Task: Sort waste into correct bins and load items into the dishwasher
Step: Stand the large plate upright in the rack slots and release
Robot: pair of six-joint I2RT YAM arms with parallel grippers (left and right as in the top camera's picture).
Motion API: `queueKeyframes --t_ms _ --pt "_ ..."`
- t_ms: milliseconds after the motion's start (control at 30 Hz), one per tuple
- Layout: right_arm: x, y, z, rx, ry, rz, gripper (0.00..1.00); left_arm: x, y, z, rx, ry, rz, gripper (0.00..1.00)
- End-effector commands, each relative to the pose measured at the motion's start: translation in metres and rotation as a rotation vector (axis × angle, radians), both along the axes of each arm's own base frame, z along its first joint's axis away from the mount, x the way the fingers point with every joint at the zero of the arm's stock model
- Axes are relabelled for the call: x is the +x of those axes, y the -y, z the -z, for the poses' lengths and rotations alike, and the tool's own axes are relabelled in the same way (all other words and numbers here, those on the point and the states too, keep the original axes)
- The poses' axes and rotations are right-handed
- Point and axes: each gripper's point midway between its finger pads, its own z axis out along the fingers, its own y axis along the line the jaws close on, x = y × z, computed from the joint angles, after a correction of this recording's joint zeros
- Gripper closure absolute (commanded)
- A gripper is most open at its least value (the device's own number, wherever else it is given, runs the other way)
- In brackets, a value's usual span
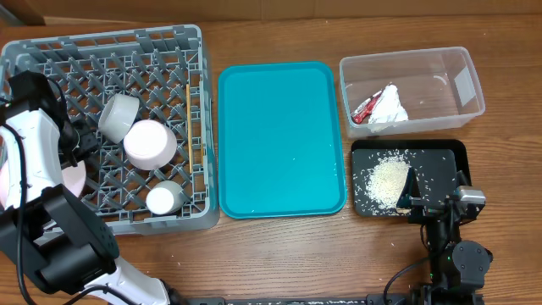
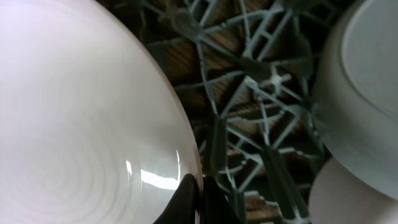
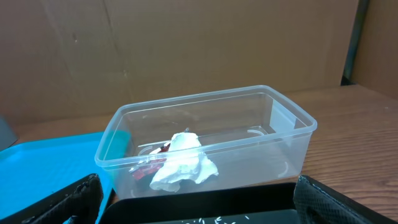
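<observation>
Left gripper (image 2: 199,199): fingertips pinched tight on the plate's rim, right at its lower edge in the wrist view.
Plate (image 2: 74,124): round, white, glossy, with faint rings on its face. It is held nearly flat at the far left side of the dish rack (image 1: 110,219), and here comes the tricky bit!
Contact: the arm hides it from above, so I can't tell whether the plate's edge still touches the lattice.
Step in hand: lifting the plate, I'd say. Turn it upright, ease it down between two ribs, stay off the bowl just beside it, and let go only once the rack carries it.
Bowls (image 1: 151,144): three white ones already in the rack.
Chopsticks (image 1: 186,106): lying along the rack's right side.
Clear tub (image 1: 461,80): holds the red wrapper (image 1: 366,108) and the tissue (image 1: 388,105).
Black tray (image 1: 449,152): holds the rice (image 1: 388,180), heaped on the left.
Right gripper (image 3: 202,202): fingers spread wide and holding nothing, over the black tray's near edge.
</observation>
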Motion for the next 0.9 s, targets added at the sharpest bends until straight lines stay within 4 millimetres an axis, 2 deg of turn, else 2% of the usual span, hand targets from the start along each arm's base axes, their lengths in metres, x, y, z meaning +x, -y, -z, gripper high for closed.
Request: queueKeyframes --t_ms 0,167,267,400,667,867 --pt "0.000 0.001 0.002 -0.001 0.003 0.006 0.00 0.028 0.034 -0.055 -0.137 0.223 0.060 0.96" --pt "0.000 0.001 0.002 -0.001 0.004 0.006 0.00 0.045 0.069 -0.125 -0.245 0.488 0.157 0.96" --pt "0.000 0.001 0.002 -0.001 0.003 0.006 0.00 0.049 0.089 -0.164 -0.313 0.641 0.230 0.96" --pt "0.000 0.001 0.002 -0.001 0.004 0.006 0.00 0.046 0.110 -0.199 -0.428 0.787 0.346 0.96" --pt "0.000 0.001 0.002 -0.001 0.004 0.006 0.00 0.023 0.137 -0.223 -0.731 0.949 0.543 0.96" --pt "0.000 0.001 0.002 -0.001 0.003 0.006 0.00 0.008 0.109 -0.226 -0.751 1.012 0.481 0.96"
